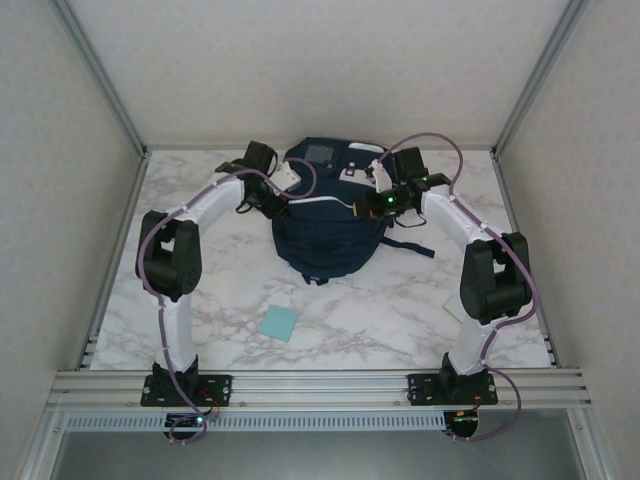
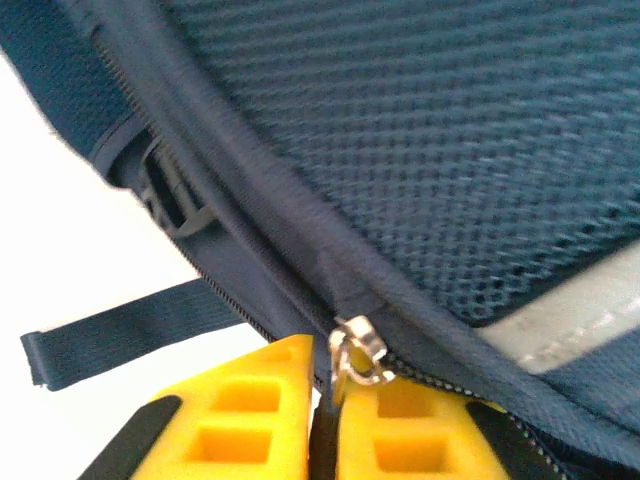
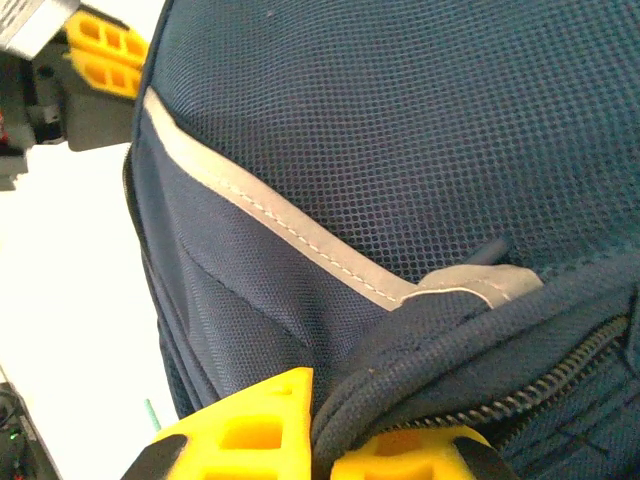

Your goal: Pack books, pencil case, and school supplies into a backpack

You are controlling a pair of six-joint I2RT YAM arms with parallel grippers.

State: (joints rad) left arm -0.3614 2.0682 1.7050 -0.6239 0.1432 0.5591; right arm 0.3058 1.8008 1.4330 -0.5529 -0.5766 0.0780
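Top external view: the marble-patterned counter (image 1: 400,315) carries a big navy backpack (image 1: 330,240) at its far middle, lying rounded and full, a grey patch near its far end. Both arms arch in to meet it, one on each flank.

The left pincer (image 1: 283,192) sits at the bag's left shoulder. Seen from its wrist, the left pincer (image 2: 322,385) has its yellow, waffle-moulded fingers (image 2: 250,420) drawn almost together, and a small silvery zipper pull (image 2: 356,352) dips into the slit between them, so it looks clamped on that pull. Above runs a dark zipper seam, then coarse navy mesh, with a pale reflective stripe (image 2: 590,310) at the right. A flat webbing strap (image 2: 120,340) trails off to the left.

The right pincer (image 1: 368,205) is at the bag's right shoulder. From its wrist, the right pincer (image 3: 340,425) is closed tight on a rolled fold of the bag's fabric beside a zipper.

A small, flat light-blue square pad (image 1: 279,323) lies alone on the near counter, well apart from the bag.
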